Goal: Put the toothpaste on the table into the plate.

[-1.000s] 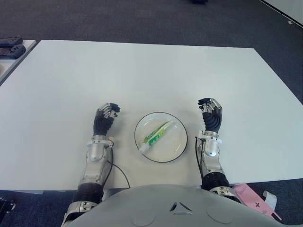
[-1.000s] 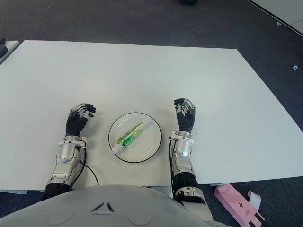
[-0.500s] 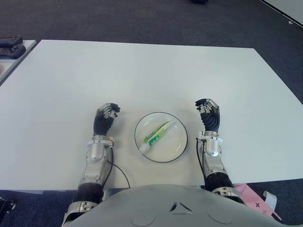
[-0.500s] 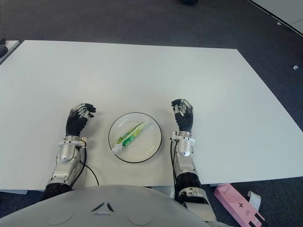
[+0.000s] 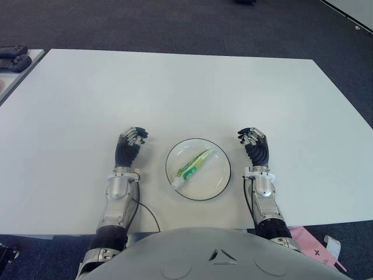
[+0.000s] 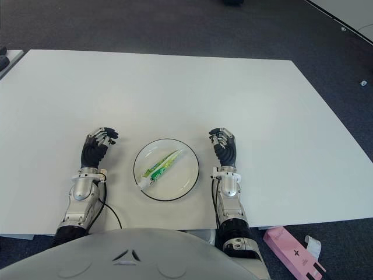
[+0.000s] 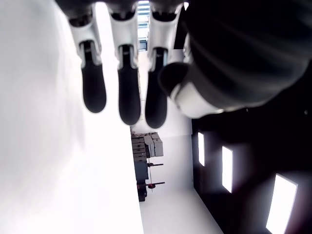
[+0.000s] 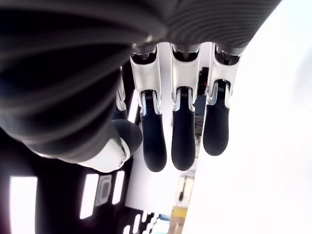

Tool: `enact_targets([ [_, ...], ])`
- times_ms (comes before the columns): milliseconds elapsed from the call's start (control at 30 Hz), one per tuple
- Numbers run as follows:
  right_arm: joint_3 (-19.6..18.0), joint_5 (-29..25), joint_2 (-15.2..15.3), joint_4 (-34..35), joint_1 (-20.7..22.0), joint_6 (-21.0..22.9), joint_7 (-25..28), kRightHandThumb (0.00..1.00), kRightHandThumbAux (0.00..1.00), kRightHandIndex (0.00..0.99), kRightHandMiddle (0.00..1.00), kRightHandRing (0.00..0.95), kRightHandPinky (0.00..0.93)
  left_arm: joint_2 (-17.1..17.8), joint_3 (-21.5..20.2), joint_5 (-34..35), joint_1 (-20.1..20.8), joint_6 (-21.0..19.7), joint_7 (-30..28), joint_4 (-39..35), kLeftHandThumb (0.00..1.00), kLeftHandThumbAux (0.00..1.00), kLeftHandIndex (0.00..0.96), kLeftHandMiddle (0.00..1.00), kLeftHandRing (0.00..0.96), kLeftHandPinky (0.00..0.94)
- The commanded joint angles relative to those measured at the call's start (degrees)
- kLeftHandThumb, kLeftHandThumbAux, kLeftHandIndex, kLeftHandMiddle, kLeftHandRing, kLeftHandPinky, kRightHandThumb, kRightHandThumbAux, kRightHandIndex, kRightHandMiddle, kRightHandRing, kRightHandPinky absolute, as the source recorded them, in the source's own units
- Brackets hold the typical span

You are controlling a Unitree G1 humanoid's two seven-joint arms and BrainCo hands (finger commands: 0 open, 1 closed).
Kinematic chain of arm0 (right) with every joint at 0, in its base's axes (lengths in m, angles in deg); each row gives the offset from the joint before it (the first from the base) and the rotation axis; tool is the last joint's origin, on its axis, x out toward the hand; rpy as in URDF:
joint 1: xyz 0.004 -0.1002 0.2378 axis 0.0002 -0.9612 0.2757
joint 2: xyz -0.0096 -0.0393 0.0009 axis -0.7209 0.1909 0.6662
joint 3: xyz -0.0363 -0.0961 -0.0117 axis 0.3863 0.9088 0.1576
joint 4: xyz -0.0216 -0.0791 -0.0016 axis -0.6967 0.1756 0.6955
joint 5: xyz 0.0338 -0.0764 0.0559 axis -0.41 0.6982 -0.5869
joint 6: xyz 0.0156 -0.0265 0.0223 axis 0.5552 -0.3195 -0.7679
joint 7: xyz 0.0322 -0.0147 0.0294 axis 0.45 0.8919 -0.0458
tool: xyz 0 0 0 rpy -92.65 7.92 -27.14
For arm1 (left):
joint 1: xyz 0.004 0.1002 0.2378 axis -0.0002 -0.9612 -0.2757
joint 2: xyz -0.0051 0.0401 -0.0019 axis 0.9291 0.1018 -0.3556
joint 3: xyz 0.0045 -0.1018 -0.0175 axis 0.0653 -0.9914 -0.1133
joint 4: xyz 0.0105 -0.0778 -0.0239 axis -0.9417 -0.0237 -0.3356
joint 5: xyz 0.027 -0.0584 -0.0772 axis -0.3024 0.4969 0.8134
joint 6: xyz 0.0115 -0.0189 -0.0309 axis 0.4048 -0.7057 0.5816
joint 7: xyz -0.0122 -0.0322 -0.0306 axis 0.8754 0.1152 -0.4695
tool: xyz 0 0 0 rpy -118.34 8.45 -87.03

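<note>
Toothpaste (image 5: 193, 165) found lying in plate (image 5: 218, 181), set diagonally, cap end toward the robot's body and tail end toward the far rim; green and white tube, wholly within the rim. Plate white with a dark edge, standing on white table (image 5: 175, 87) close to the near edge, between the two hands.

Left hand (image 5: 129, 146) placed just left of the plate, apart from it, fingers (image 7: 118, 95) loosely curled downward and holding nothing; nothing seen between fingers and thumb in the wrist view. Contact with the tabletop not determinable.

Right hand (image 5: 255, 147) placed just right of the plate, apart from it, fingers (image 8: 183, 139) likewise relaxed and partly curled, nothing held; thumb clear of the fingers in the wrist view. No contact with the tabletop.

Pink box (image 6: 290, 252) noted on the dark floor beyond the table's near right corner. Dark objects (image 5: 13, 57) noted on a separate surface past the table's far left corner; identity not determinable.
</note>
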Motion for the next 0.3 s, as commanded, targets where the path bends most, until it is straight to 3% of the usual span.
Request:
enact_targets([
  [33, 0.6, 1.1, 0.1, -0.4, -2.2, 2.4, 0.6, 0.711, 0.734, 0.425, 0.475, 0.483, 0.499, -0.4, 0.3, 0.4, 0.2, -1.2, -0.7, 1.0, 0.712, 0.723, 0.425, 0.456, 0.446, 0.452],
  [300, 1.2, 1.5, 0.1, 1.4, -3.0, 4.9, 1.1, 0.710, 0.734, 0.425, 0.483, 0.493, 0.486, -0.4, 0.4, 0.2, 0.1, -1.8, -0.6, 0.4, 0.716, 0.723, 0.426, 0.456, 0.439, 0.429],
])
